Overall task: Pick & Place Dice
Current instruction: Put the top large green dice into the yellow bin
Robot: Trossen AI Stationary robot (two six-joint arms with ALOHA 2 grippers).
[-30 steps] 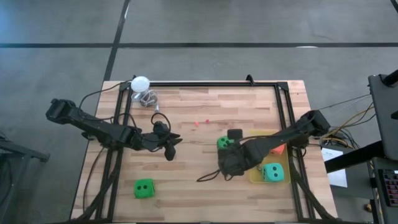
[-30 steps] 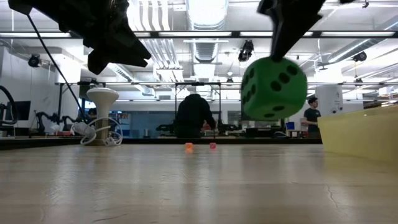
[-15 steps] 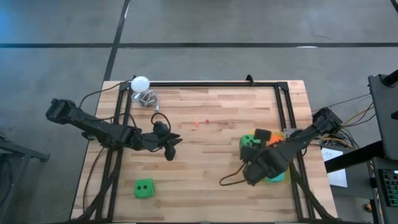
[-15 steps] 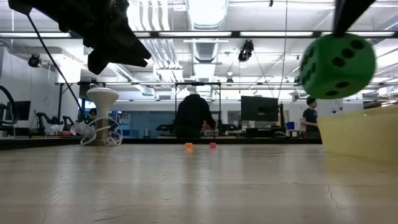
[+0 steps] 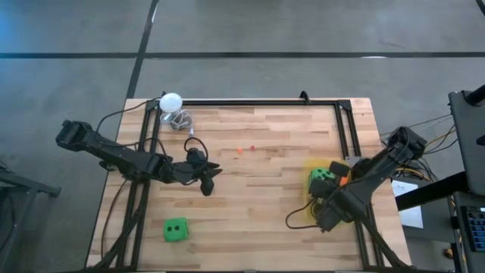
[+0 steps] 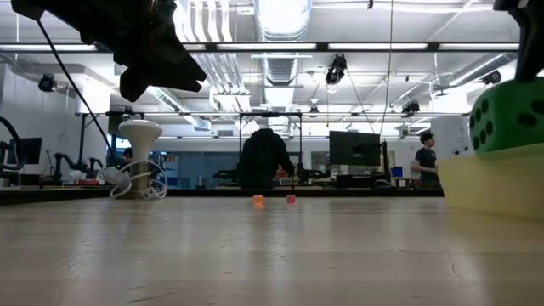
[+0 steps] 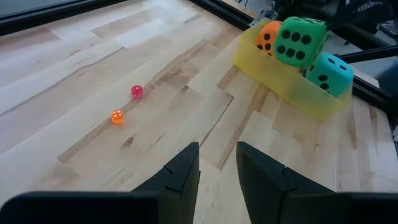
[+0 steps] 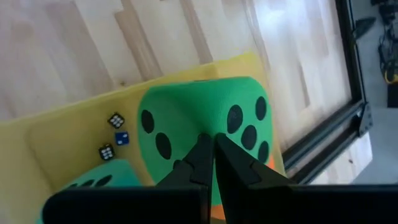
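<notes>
Right gripper (image 8: 210,163): pinched shut on green die (image 5: 321,180), held over yellow tray (image 7: 283,93).
Held high for release beside orange die (image 7: 268,37) and teal die (image 7: 328,73); left gripper (image 5: 209,180) waits, part-open, empty.

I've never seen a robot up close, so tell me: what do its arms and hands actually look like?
Both arms are dark, nearly black, built of slim jointed segments with bulkier housings at the joints, and thin black cables trail alongside them. The left hand and right hand each end in two flat, dark, tapering fingers. I can't see any markings.
</notes>
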